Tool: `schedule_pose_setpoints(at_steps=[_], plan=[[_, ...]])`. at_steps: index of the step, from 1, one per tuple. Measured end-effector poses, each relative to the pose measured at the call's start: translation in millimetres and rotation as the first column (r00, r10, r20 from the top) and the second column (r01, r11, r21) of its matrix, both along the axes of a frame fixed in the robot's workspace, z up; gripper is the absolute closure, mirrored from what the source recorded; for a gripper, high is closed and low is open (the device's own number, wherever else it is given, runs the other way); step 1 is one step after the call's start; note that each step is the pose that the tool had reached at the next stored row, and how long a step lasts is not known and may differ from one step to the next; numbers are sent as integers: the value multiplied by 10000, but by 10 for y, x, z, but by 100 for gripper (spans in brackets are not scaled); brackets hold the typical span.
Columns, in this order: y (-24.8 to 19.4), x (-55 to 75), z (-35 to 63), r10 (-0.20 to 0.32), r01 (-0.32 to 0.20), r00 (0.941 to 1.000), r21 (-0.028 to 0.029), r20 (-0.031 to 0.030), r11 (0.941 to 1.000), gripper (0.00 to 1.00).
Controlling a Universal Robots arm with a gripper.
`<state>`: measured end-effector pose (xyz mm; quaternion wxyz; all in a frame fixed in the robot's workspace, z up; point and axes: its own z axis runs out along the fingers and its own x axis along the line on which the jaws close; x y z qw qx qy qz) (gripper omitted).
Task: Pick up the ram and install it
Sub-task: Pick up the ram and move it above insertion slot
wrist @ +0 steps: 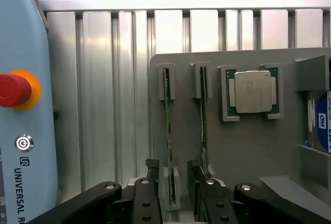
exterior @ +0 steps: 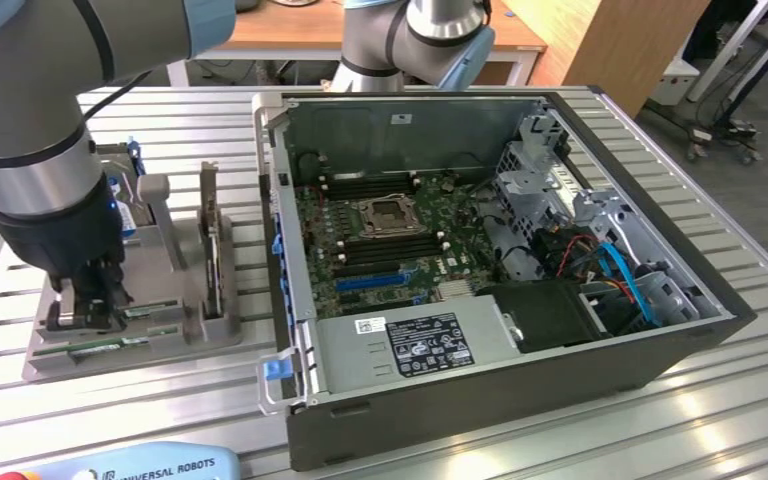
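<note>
On the slotted metal table (exterior: pixel 704 420) an open computer case (exterior: pixel 491 400) takes up the exterior view's right, its motherboard (exterior: pixel 384 240) exposed. Toward the exterior view's left the robot arm (exterior: pixel 37 150) reaches down over a grey fixture tray (wrist: pixel 243 151) that lies just beside the case. A pale blue teach pendant (wrist: pixel 20 141) with a red stop button (wrist: pixel 13 89) rests near the tray. The claw (wrist: pixel 173 182) is down at the tray with its jaws spread, holding nothing. The ram (wrist: pixel 167 120) stands on edge in a slot of the tray and runs between the two black fingers (wrist: pixel 153 175), with a gap on either side so neither touches it. A second green stick (wrist: pixel 203 120) stands parallel in the neighbouring slot, just outside one finger, between the ram and a processor (wrist: pixel 253 91) seated in its own pocket
</note>
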<state>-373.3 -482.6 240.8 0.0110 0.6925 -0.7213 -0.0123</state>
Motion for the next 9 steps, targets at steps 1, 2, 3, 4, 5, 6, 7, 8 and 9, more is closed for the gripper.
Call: schedule_pose_setpoints(at_steps=[1, 2, 3, 4, 5, 6, 7, 8, 9], plan=[[-1, 0, -10, 0, 0, 10000, 0, 0, 10000, 64], [-1, 0, -22, 0, 0, 10000, 0, 0, 10000, 64], [-1, 0, -33, 0, 0, 10000, 0, 0, 10000, 64], [-1, 0, -45, 0, 0, 10000, -1, -1, 10000, 64], [-1, 0, -58, 0, 0, 10000, 0, 0, 10000, 64], [-1, 0, -71, 0, 0, 10000, 0, 0, 10000, 64], [-1, 0, -83, 1, -1, 10000, 0, -1, 10000, 64], [-1, 0, -97, 0, 0, 10000, 0, 0, 10000, 64], [-1, 0, -110, 1, -1, 10000, 0, 0, 10000, 64]])
